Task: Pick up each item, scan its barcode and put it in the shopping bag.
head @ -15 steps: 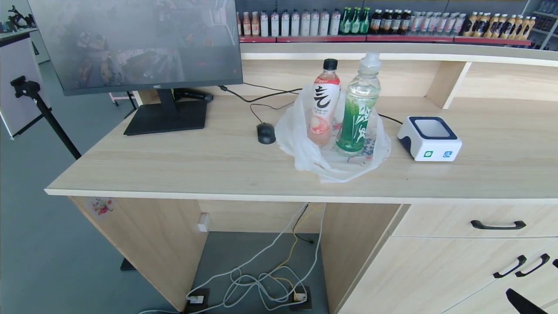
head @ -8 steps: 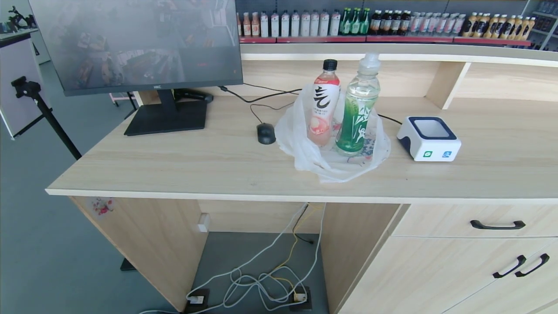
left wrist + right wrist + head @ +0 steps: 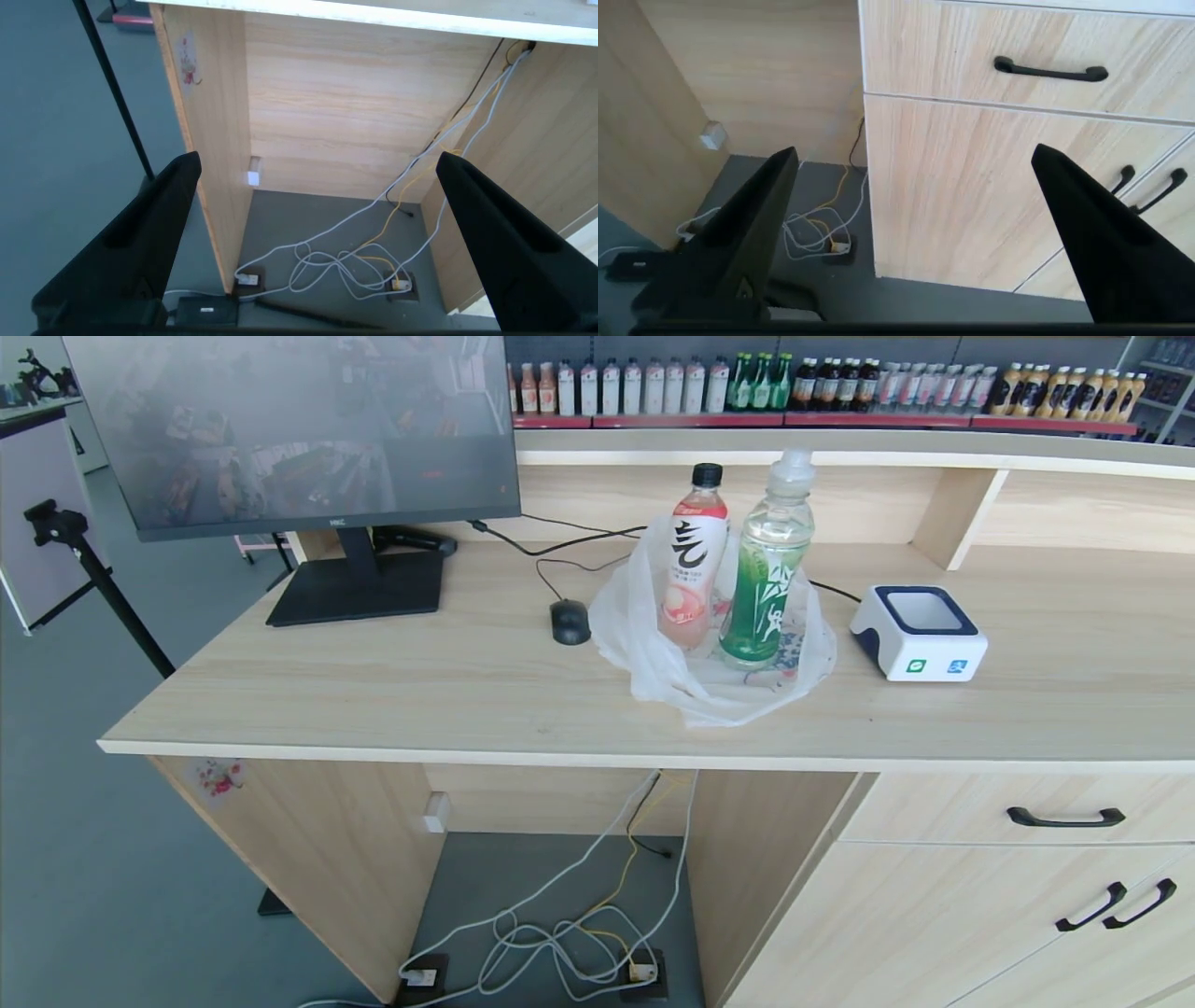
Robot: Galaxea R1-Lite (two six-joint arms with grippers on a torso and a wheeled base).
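A pink-labelled bottle (image 3: 693,569) and a green-labelled bottle (image 3: 768,581) stand upright side by side inside a white plastic shopping bag (image 3: 653,665) on the wooden counter (image 3: 420,691). A white barcode scanner (image 3: 918,633) sits just right of the bag. My left gripper (image 3: 318,163) hangs open below counter height, facing the counter's underside and the cables on the floor. My right gripper (image 3: 913,154) is also open and low, facing the drawer fronts. Nothing sits between either pair of fingers.
A monitor (image 3: 299,429) stands at the counter's back left, with a black mouse (image 3: 569,621) and its cord beside the bag. A raised shelf (image 3: 952,513) runs along the back. Drawers with black handles (image 3: 1050,70) lie under the right side. A tripod (image 3: 93,579) stands at far left.
A dark tip of my right arm at the head view's bottom right corner one second ago has dropped out of that view. The bottles, bag and scanner have not moved.
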